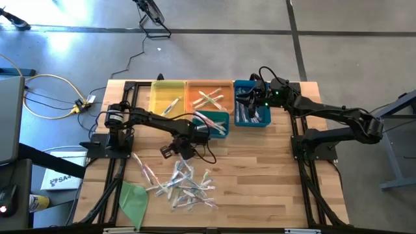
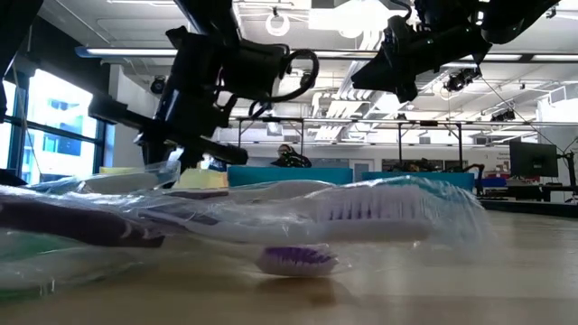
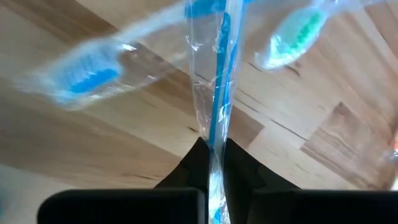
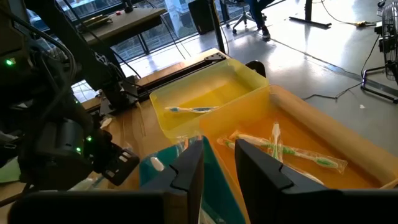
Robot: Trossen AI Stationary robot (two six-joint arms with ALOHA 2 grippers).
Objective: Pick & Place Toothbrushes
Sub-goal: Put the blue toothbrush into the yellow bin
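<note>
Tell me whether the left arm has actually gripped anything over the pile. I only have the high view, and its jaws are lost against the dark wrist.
Observer: Yes. In the left wrist view the left jaws are shut on a clear-wrapped toothbrush with a blue handle.
Operator: And the right arm by the bins?
Observer: Its wrist view shows the right jaws standing apart with nothing between them, facing the teal bin and the orange bin.
Operator: What colour is in the orange bin?
Observer: A green-handled toothbrush, in its wrapper, lies on the floor of that bin.
</note>
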